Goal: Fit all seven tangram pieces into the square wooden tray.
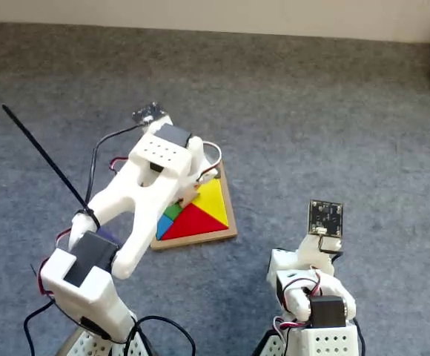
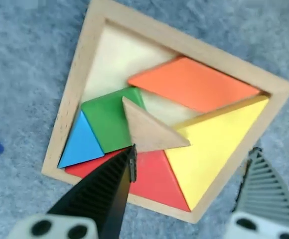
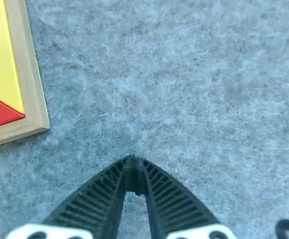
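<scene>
Right by one finger of the wide-spread left gripper [image 2: 193, 154], the wooden triangle [image 2: 152, 132] is lying crooked over the green piece [image 2: 107, 119] in the tray [image 2: 79, 79]. I think it is needing a soft, slow push into the bare gap [image 2: 162, 107].

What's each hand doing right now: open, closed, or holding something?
Left hand: open above the tray, gripping nothing.
Right hand: closed and empty, over the carpet.
</scene>
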You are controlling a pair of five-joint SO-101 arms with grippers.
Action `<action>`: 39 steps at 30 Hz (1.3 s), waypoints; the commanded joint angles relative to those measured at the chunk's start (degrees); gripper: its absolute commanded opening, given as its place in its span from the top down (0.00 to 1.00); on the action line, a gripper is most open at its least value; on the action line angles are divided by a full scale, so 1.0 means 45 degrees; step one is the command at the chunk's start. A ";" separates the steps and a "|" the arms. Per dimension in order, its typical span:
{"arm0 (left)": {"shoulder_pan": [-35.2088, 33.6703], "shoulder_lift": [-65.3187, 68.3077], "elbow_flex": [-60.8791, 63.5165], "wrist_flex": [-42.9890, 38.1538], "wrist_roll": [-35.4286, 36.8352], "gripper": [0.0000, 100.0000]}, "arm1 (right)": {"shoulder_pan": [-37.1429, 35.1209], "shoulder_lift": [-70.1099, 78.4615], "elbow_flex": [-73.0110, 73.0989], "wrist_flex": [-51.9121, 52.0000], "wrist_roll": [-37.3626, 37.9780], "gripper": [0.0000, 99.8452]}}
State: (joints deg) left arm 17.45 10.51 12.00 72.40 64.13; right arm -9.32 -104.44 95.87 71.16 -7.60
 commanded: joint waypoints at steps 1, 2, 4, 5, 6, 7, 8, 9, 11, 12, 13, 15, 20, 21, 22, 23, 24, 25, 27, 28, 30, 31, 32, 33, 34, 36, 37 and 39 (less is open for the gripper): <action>0.0205 -0.0733 0.0537 -0.0781 0.0000 0.68 | 0.0147 -0.0166 0.1729 0.0088 -0.0098 0.99; 0.0205 -0.0733 0.0850 -0.1153 0.0000 0.68 | 0.0147 -0.0166 0.1729 0.0088 -0.0098 0.99; 0.0205 -0.0733 0.1475 -0.2051 0.0000 0.68 | 0.0147 -0.0166 0.1729 0.0088 -0.0098 0.99; 0.0205 -0.0733 0.1729 -0.2520 0.0000 0.68 | 0.0147 -0.0166 0.1729 0.0088 -0.0098 0.99; 0.0205 -0.0733 0.1885 -0.2891 0.0000 0.68 | 0.0147 -0.0166 0.1729 0.0088 -0.0098 0.99; 0.0186 -0.0733 0.1983 -0.3184 0.0000 0.68 | 0.0147 -0.0166 0.1729 0.0088 -0.0098 0.99; 0.0166 -0.0752 0.2042 -0.3399 0.0000 0.68 | 0.0147 -0.0166 0.1729 0.0088 -0.0098 0.99; 0.0068 -0.0752 0.2022 -0.3536 0.0000 0.68 | 0.0147 -0.0166 0.1729 0.0088 -0.0098 0.99; -0.0029 -0.0772 0.2002 -0.3770 0.0000 0.68 | 0.0166 -0.0166 0.1729 0.0088 -0.0098 0.99; -0.0088 -0.0830 0.2002 -0.3868 0.0000 0.68 | 0.0166 -0.0166 0.1729 0.0088 -0.0098 0.99; -0.0127 -0.0850 0.2002 -0.3946 0.0000 0.68 | 0.0166 -0.0166 0.1729 0.0088 -0.0098 0.99; -0.0127 -0.0869 0.1963 -0.4063 0.0000 0.68 | 0.0166 -0.0166 0.1729 0.0088 -0.0098 0.99; -0.0029 -0.0908 0.1729 -0.4024 0.0000 0.68 | 0.0166 -0.0166 0.1729 0.0088 -0.0098 0.99; -0.0029 -0.0928 0.1729 -0.3985 0.0000 0.68 | 0.0166 -0.0166 0.1729 0.0088 -0.0098 0.99; -0.0029 -0.1006 0.1729 -0.3907 0.0000 0.68 | 0.0166 -0.0166 0.1729 0.0088 -0.0098 0.99; -0.0029 -0.1162 0.1729 -0.3829 0.0000 0.68 | 0.0166 -0.0166 0.1729 0.0088 -0.0098 0.99; -0.0029 -0.1377 0.1748 -0.3829 0.0000 0.68 | 0.0166 -0.0166 0.1729 0.0088 -0.0098 0.99; -0.0029 -0.1651 0.1788 -0.3829 0.0000 0.68 | 0.0166 -0.0166 0.1729 0.0088 -0.0098 0.99; -0.0029 -0.2198 0.1846 -0.3829 0.0000 0.68 | 0.0166 -0.0166 0.1729 0.0088 -0.0098 0.99; -0.0029 -0.2393 0.1846 -0.3868 0.0000 0.68 | 0.0166 -0.0166 0.1729 0.0088 -0.0098 0.99; -0.0049 -0.2706 0.1846 -0.3907 0.0000 0.68 | 0.0166 -0.0166 0.1729 0.0088 -0.0098 0.99; -0.0068 -0.2764 0.1846 -0.3927 0.0000 0.68 | 0.0166 -0.0166 0.1729 0.0088 -0.0098 0.99; -0.0107 -0.2745 0.1846 -0.3927 0.0000 0.68 | 0.0166 -0.0166 0.1729 0.0088 -0.0098 0.99; -0.0107 -0.2667 0.1846 -0.3946 0.0000 0.68 | 0.0166 -0.0166 0.1729 0.0088 -0.0098 0.99; -0.0107 -0.2530 0.1846 -0.4005 0.0000 0.68 | 0.0166 -0.0166 0.1729 0.0088 -0.0098 0.99; -0.0049 -0.2159 0.1866 -0.4396 -0.0020 0.68 | 0.0166 -0.0166 0.1729 0.0088 -0.0098 0.99; -0.0049 -0.1924 0.1866 -0.4571 -0.0020 0.68 | 0.0166 -0.0166 0.1729 0.0088 -0.0098 0.99; -0.0049 -0.1358 0.1846 -0.5001 -0.0020 0.68 | 0.0166 -0.0166 0.1729 0.0088 -0.0098 0.99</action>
State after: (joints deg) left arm 17.54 2.95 21.32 52.35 64.13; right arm -9.32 -104.44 95.87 71.16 -7.60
